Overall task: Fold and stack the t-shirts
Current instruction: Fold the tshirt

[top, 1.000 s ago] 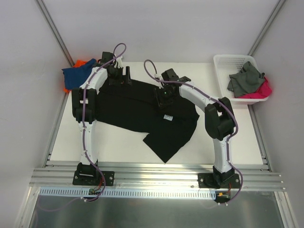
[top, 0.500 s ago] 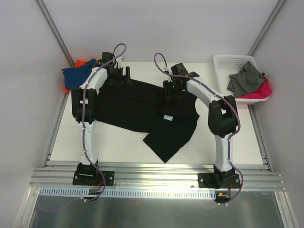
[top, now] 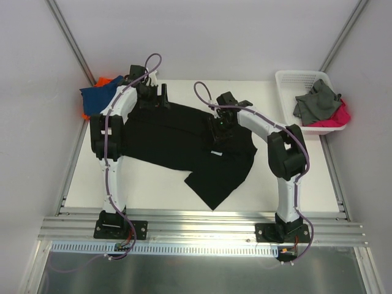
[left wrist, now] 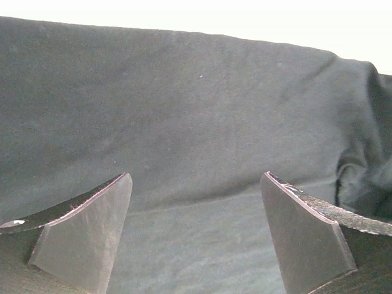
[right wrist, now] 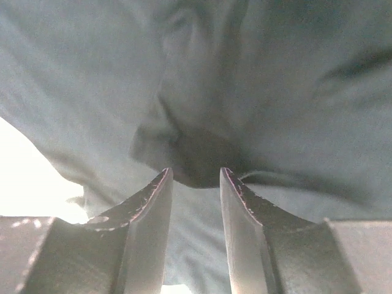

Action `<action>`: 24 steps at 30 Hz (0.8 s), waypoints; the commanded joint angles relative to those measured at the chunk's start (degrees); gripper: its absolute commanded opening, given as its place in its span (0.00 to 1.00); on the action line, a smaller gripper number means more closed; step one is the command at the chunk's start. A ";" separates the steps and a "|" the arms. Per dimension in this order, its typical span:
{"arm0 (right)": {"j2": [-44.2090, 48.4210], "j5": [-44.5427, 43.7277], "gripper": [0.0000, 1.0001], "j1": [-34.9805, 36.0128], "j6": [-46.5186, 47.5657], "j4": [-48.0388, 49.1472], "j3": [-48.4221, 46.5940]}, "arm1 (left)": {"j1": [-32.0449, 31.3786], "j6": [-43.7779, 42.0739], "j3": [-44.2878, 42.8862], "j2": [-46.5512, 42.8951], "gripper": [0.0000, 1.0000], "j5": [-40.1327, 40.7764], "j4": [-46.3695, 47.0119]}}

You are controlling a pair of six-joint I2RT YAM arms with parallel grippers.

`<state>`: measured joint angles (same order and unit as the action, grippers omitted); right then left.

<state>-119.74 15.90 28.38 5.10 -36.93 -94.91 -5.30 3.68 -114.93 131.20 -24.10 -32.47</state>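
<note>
From my station, the left gripper (top: 157, 98) hangs over the far edge of the black t-shirt (top: 168, 138). Its wrist camera shows the left gripper (left wrist: 196, 177) with its fingers (left wrist: 86, 236) spread wide apart and nothing between them, only the black t-shirt (left wrist: 196, 104) lying smooth beneath. Past the tips, the shirt's edge meets the bright white table (left wrist: 245, 18).

The right gripper (top: 221, 125) sits low over the same shirt, toward its right side. In its own view the right gripper (right wrist: 195, 171) has its fingers (right wrist: 147, 226) drawn close with a narrow gap left between them. A dark pucker of the black t-shirt (right wrist: 257, 73) bunches right at the tips. I cannot tell whether they are pinching that fold or only resting against it.

The small white label (top: 215, 151) lies just on the near side of the right gripper. Beyond it, toward the arm bases, a flap of the shirt trails across the table (top: 147, 184).

Off to the left of the left gripper, the blue t-shirt (top: 98, 98) lies crumpled on the orange t-shirt (top: 105, 80) at the table's far left corner. Well to the right of the right gripper stands the white basket (top: 285, 92), holding a grey cloth (top: 315, 101) and a pink cloth (top: 340, 115).
</note>
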 commanded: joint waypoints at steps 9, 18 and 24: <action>18.67 -1.56 0.39 4.84 -0.45 -4.56 8.43 | -0.32 0.54 -2.13 -5.95 0.88 -1.92 -0.14; 9.99 -4.30 0.40 -3.15 1.93 -1.48 1.58 | -0.67 1.77 -0.56 -8.67 0.87 -1.48 -0.14; 2.95 -4.74 0.40 -8.42 3.33 1.07 -1.41 | -1.29 0.71 3.39 -11.93 0.87 -0.34 -0.23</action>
<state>-114.74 12.14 21.63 6.94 -37.30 -93.32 -5.82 4.10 -112.99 124.97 -25.02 -32.49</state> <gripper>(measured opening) 0.397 0.873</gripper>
